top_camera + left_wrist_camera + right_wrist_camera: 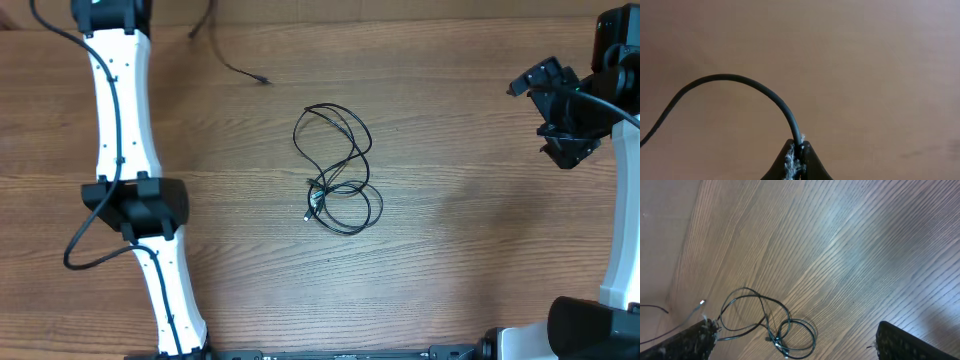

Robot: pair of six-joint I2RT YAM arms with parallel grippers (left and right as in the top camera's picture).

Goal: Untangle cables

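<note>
Left hand (800,150) pinched shut on one cable (740,78); right hand (797,326) wide open, empty; one tangle (322,192) untouched.

The cables (337,170) lie on the table (450,270) — between left arm (125,100) and right arm (625,200), touching neither.

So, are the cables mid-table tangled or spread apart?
Tangled: the cables lie in overlapping loops, crossing at one knot.

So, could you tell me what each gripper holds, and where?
Left gripper pinches a black cable, apparently partway along its length; right gripper is open, holding nothing.
</note>
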